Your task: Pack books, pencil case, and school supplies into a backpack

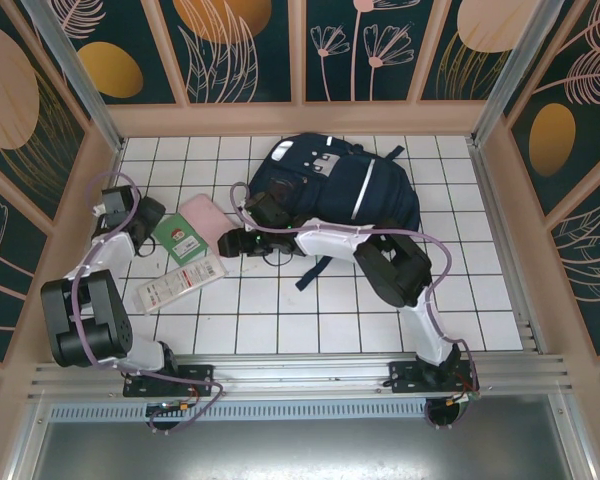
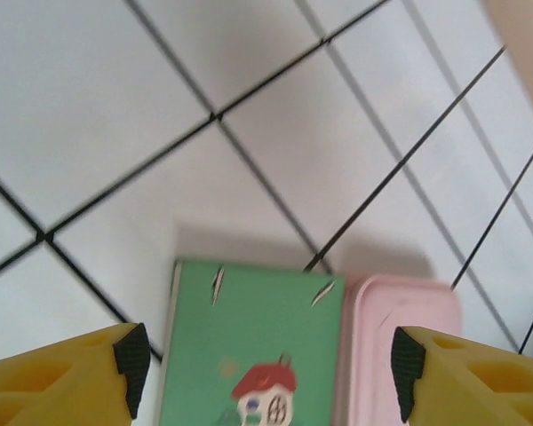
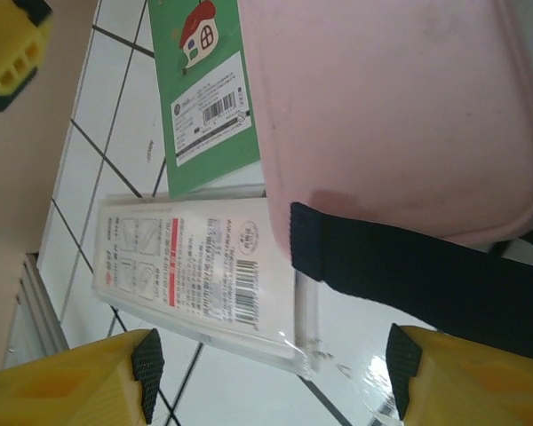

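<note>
Yellow-fingered left gripper (image 2: 270, 366) hung empty, jaws apart, above the green book (image 2: 249, 346) lying left of the backpack (image 1: 340, 185), its long axis across the jaw line; the right gripper (image 3: 274, 364), also spread, nearer the backpack.

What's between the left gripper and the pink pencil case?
The small green book lies flat between the left gripper and the pink pencil case, clearest in the top view.

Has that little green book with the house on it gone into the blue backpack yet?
No, the green book lies out on the tiled table beside the pink case, left of the backpack.
</note>
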Motion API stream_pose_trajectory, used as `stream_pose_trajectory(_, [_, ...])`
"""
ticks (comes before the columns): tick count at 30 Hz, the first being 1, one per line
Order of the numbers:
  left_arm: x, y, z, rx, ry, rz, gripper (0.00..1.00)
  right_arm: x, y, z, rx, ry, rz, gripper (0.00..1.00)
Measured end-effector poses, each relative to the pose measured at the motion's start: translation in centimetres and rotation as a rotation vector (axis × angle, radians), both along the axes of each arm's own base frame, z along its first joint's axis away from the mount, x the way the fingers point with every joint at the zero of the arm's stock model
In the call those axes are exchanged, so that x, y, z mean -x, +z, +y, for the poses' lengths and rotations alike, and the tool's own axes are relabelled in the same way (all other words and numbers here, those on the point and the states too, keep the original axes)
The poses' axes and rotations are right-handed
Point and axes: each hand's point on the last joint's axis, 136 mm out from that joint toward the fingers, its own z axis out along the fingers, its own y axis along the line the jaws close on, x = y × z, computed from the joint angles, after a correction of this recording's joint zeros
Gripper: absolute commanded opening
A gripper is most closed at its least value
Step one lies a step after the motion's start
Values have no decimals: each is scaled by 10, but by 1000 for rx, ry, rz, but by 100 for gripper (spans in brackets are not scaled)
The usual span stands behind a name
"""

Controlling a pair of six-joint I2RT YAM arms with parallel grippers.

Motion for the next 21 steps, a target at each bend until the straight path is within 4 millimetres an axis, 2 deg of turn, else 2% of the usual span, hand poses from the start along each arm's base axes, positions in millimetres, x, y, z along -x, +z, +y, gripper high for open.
stream_pose_trajectory(2, [-17,6,4,-13,-9,-14,75,2,-1,11,-20,-2,21,69])
stream_pose_trajectory(4, [-44,7,6,-8,-38,-25,74,5,0,22,-39,-5,40,69])
stream_pose_trajectory(7, [-76,-7,0,32,-106,-25,74,11,-1,40,-52,-13,78,69])
stream_pose_trajectory(8, [-80,-14,-3,49,-128,-16,74,12,-1,45,-58,-13,84,69])
stream_pose_trajectory(13, [-81,-48,-19,121,-203,46,75,26,0,59,-65,-7,106,69])
stream_pose_trajectory(17, [-81,-54,-24,141,-234,55,75,30,-3,59,-46,-13,109,70])
stream_pose_trajectory(21, [-78,-58,-31,173,-254,52,75,27,-6,57,-28,-35,102,70])
